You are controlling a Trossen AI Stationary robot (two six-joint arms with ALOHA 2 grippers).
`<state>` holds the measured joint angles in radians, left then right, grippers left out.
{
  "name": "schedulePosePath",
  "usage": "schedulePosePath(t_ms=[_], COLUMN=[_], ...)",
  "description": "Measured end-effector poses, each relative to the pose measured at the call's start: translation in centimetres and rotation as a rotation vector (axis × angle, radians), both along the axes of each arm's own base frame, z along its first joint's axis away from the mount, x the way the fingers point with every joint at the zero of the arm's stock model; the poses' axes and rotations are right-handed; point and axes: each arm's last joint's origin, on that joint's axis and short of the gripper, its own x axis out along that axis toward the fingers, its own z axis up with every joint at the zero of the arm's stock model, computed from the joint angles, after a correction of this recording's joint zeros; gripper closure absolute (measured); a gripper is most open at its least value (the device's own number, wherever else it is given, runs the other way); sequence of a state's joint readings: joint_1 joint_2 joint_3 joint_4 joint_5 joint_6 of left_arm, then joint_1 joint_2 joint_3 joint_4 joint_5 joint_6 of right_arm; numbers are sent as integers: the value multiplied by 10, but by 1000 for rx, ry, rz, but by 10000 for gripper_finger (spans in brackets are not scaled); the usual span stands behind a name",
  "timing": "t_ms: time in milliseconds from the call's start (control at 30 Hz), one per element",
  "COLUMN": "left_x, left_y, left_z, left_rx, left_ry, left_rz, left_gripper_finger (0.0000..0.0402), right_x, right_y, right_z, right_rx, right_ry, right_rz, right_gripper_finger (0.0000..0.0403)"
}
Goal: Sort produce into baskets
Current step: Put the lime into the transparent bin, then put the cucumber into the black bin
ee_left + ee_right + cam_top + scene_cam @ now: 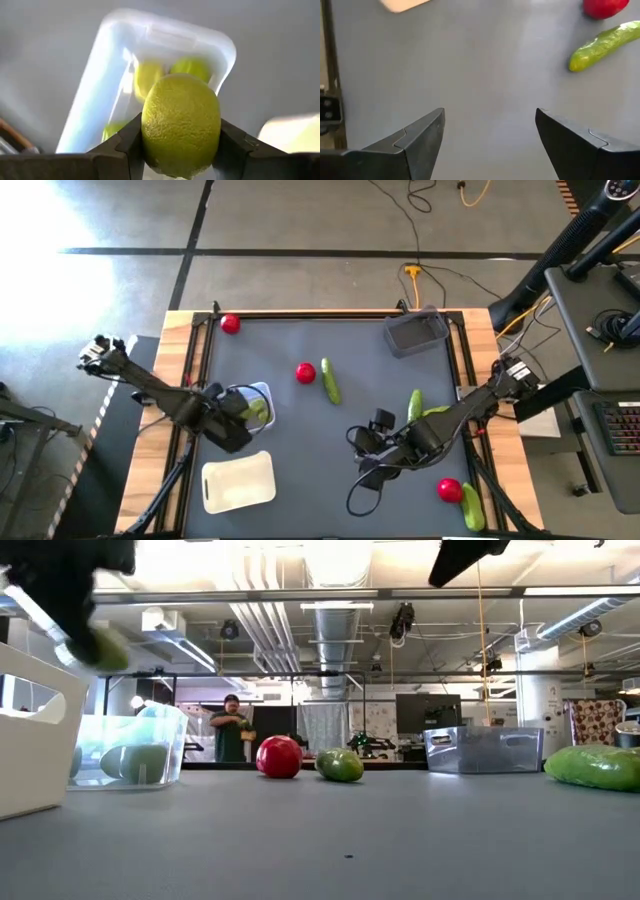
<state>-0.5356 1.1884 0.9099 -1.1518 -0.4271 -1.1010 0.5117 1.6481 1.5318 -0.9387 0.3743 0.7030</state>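
The left gripper (pixel 181 150) is clamping a lime (pixel 181 125) between its two dark fingers (pixel 125 145), one pressing on each side of the fruit. The lime is hanging above a clear basket (pixel 100 85) that is sitting on the grey surface (pixel 280 50). More limes (pixel 192 67) are lying inside the basket, blurred behind the held one. A pale shape is showing at the frame's edge, too blurred to identify.

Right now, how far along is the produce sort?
Done: a few limes already sit in the clear basket. In hand: the left gripper is shut on a lime above that basket. Left: three tomatoes and four cucumbers lie loose on the table; the grey basket and white basket look empty. The right gripper hangs open over bare table.
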Motion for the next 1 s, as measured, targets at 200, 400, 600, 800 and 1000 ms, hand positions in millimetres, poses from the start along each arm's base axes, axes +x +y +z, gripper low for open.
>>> schedulePosePath(t_ms=[200, 400, 600, 800, 1000], left_x=[-8, -15, -24, -26, -39], left_y=[10, 19, 22, 21, 29], left_z=[-45, -72, -75, -42, 14], left_rx=[-100, -97, -115, -189, -137], left_ry=[92, 153, 207, 119, -34], left_rz=[16, 53, 34, -18, -37], left_gripper_finger=[252, 235, 141, 80, 69], right_x=[15, 34, 83, 104, 110], right_y=[-28, -67, -138, -190, -194], right_z=[2, -2, -57, -113, -141], right_rx=[38, 42, 74, 149, 181], right_ry=[-47, -61, -43, 19, 64], right_rz=[-158, -282, -566, -796, -845], right_gripper_finger=[81, 52, 48, 85, 146])
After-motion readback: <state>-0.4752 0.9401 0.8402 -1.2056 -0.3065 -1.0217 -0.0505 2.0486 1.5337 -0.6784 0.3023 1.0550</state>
